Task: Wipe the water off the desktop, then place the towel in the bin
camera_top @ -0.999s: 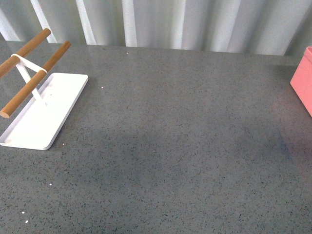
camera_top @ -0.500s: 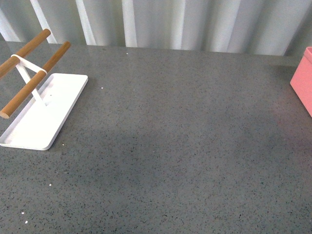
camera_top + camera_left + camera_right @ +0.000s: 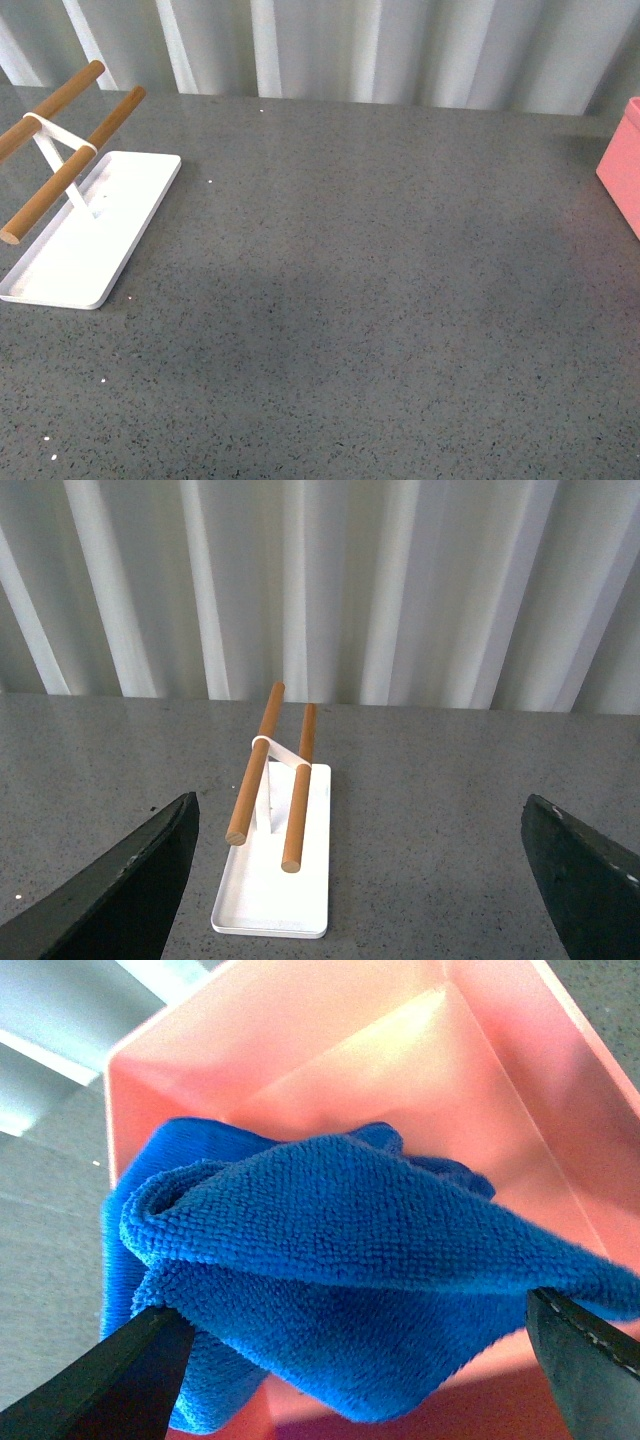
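I work at a staged test bench, not a home. A wide speckled dark grey stone-like desktop [image 3: 380,300] meets a pale pleated curtain, nearly bare.

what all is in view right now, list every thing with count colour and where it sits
desktop: one, dark grey speckled, spans the whole front view
white tray: one, white, far left of the desktop
wooden rods: two, brown, held above the tray on a white stand
bin: one, salmon pink, right edge of the desktop, only partly in the front view
towel: one, bright blue, bunched over the open bin in the right wrist view
curtain: one, white pleated, behind the desktop
left claw: dark fingers wide apart, empty, facing the tray
right claw: dark fingers apart, towel draped between them, grip unclear
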`<state>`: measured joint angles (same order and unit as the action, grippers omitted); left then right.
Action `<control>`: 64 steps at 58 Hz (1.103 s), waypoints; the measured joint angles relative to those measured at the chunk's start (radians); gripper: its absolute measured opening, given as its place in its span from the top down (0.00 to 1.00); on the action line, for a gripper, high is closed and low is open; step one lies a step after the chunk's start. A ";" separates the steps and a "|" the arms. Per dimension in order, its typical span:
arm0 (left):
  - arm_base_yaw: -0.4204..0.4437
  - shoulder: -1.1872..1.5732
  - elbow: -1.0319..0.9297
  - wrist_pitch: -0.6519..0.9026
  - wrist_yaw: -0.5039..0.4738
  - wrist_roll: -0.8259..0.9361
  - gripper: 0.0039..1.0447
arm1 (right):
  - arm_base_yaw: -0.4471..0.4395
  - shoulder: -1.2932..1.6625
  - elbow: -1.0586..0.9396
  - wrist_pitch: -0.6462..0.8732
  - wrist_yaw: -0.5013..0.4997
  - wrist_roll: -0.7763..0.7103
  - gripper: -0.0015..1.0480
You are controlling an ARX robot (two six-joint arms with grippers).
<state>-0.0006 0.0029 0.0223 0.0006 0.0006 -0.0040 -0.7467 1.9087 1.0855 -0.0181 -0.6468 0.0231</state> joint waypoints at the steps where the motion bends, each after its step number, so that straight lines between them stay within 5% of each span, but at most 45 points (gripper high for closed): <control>1: 0.000 0.000 0.000 0.000 0.000 0.000 0.06 | -0.002 0.000 0.000 0.002 -0.009 0.008 0.07; 26: 0.000 0.000 0.000 0.000 -0.001 0.000 0.06 | -0.047 0.055 -0.025 -0.045 0.023 -0.025 0.07; 33: 0.000 0.000 0.000 0.000 -0.001 0.000 0.06 | -0.060 0.055 -0.031 -0.017 -0.083 -0.030 0.07; 40: 0.000 0.000 0.000 0.000 0.000 0.000 0.06 | -0.069 0.016 -0.092 0.136 -0.277 0.048 0.07; 49: 0.000 0.000 0.000 0.000 -0.001 0.000 0.06 | -0.073 -0.027 -0.160 0.356 -0.383 0.179 0.07; 57: 0.000 0.000 0.000 0.000 0.000 0.000 0.06 | -0.091 -0.054 -0.256 0.739 -0.534 0.437 0.07; 61: 0.000 0.000 0.000 0.000 -0.001 0.000 0.06 | -0.100 -0.054 -0.282 0.893 -0.557 0.562 0.07; 64: 0.000 0.000 0.000 0.000 -0.001 0.000 0.06 | -0.103 -0.067 -0.274 0.848 -0.518 0.580 0.07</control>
<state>-0.0006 0.0032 0.0223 0.0006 -0.0002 -0.0040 -0.8494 1.8420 0.8112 0.8295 -1.1652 0.6029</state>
